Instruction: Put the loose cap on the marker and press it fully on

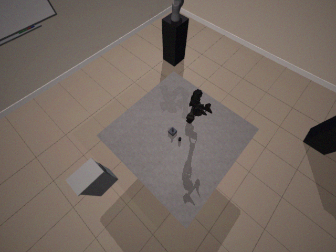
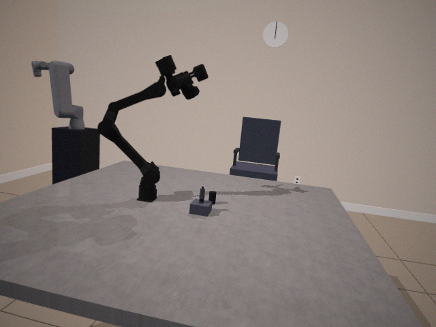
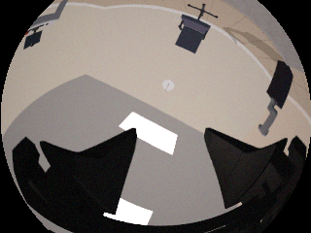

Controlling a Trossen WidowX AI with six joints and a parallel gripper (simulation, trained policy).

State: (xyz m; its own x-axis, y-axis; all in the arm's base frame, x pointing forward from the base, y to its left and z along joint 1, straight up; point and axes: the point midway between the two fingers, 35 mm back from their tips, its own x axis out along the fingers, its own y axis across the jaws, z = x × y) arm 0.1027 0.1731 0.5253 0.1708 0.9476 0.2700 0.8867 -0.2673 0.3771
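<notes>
The marker [image 1: 172, 129] [image 2: 201, 194] stands upright in the holder block [image 1: 172, 133] [image 2: 200, 208], with its narrow tip bare. The dark cap [image 1: 179, 139] [image 2: 212, 197] stands loose on the table [image 1: 151, 159] [image 2: 246, 260], a short way from the block and apart from it. My gripper [image 2: 197, 82] [image 3: 171, 132] is raised high above the table, far from both marker and cap. Its two fingers stand wide apart with nothing between them. In the wrist view it faces the walls and ceiling, and neither the marker nor the cap shows there.
My arm's base [image 2: 147, 193] stands on the table beside the holder block. Beyond the table are a chair [image 2: 259, 140] [image 3: 193, 38], a grey robot arm [image 2: 63, 88] on a black pedestal [image 1: 173, 40] [image 2: 74, 151], and a wall clock [image 2: 275, 34] [image 3: 168, 85].
</notes>
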